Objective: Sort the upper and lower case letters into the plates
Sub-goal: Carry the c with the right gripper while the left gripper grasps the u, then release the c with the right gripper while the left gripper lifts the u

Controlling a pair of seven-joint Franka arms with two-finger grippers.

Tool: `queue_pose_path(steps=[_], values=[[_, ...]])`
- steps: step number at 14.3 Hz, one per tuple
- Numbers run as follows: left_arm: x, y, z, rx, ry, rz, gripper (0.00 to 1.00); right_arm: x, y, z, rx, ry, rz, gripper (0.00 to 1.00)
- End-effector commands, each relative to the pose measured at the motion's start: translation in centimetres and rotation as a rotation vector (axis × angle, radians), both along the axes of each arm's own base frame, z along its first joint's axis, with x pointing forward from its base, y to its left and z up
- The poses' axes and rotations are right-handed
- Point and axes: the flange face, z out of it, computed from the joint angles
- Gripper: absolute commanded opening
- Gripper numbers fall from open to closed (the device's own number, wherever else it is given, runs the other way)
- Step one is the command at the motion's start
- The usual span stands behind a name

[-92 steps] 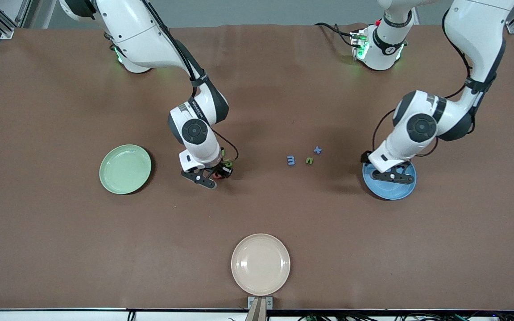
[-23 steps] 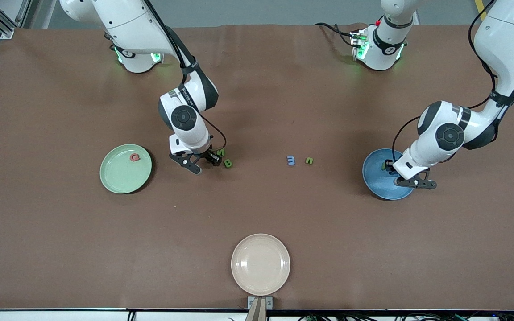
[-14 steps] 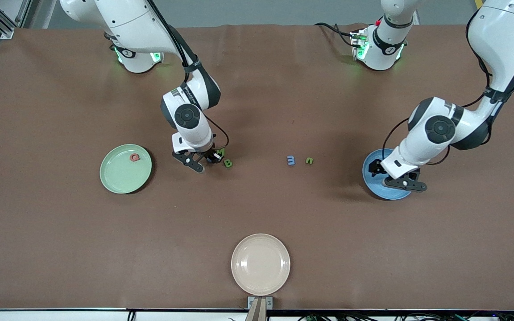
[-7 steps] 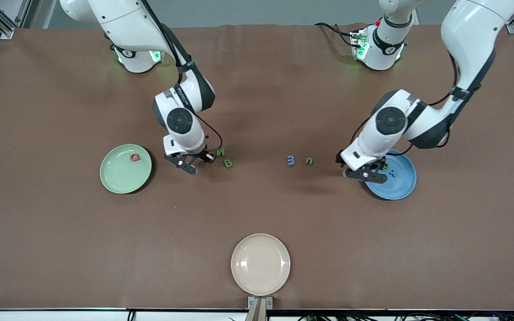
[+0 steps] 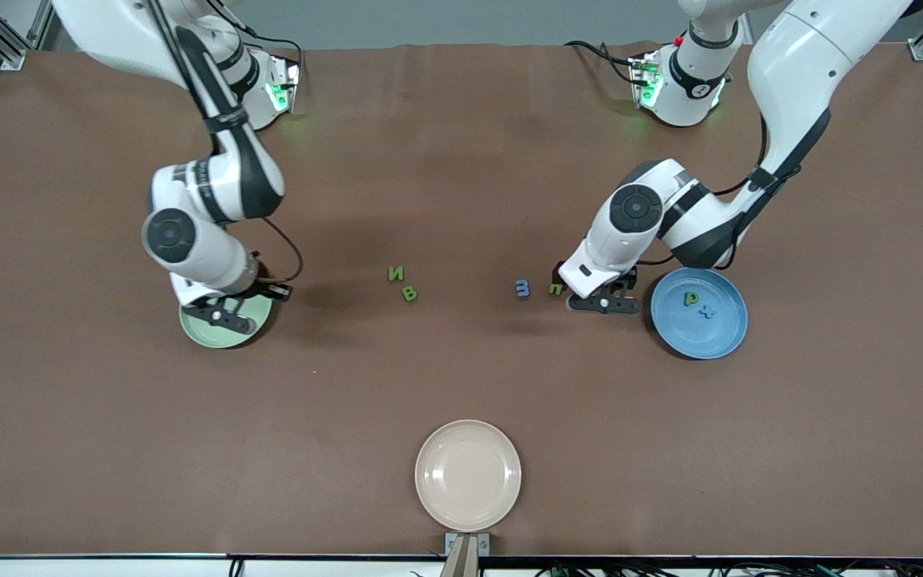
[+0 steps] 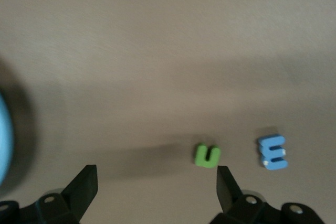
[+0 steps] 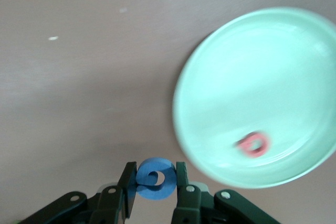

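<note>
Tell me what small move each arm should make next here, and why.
Probably the right gripper should carry its blue letter a little farther in over the green plate, where a red letter already lies, then release. It is shut on the letter near the plate's rim. The left gripper, open over the table, would likely lower onto the green letter.

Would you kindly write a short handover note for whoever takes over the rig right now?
Right gripper: shut on a blue letter, over the green plate's edge.
Left gripper: open and empty, over the green n, beside the blue plate.
Done: a red letter lies in the green plate; a green p and a blue x lie in the blue plate.
Left: drop the blue letter; sort the green N, green B, blue m and the n, all on the table. The beige plate holds nothing.
</note>
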Motion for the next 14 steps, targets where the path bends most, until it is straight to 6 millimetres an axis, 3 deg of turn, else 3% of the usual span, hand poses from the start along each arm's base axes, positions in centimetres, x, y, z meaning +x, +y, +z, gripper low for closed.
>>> queue_pose_path(steps=[1,4,6,8,14], values=[[0.6,-0.9,-1.1,-0.022,0.003,-0.001,1.00,-1.6,-5.3,0.5,0.004,-0.017,0.100,0.00],[-0.1,-2.1,-2.3,-0.039,-0.003,-0.039,1.00,-2.5,-11.4,-1.5,0.017,-0.043,0.163,0.00],[-0.4,-2.2,-3.0,-0.033,-0.003,-0.057,0.98,-3.7,-12.8,-3.1,0.014,-0.062,0.164,0.00],[-0.9,-2.8,-3.8,-0.033,-0.011,-0.066,0.98,-4.3,-12.8,-3.9,0.011,-0.083,0.165,0.01],[-1.7,-3.2,-5.8,-0.021,-0.032,-0.081,0.78,-4.7,-13.8,-6.1,0.002,-0.090,0.155,0.01]])
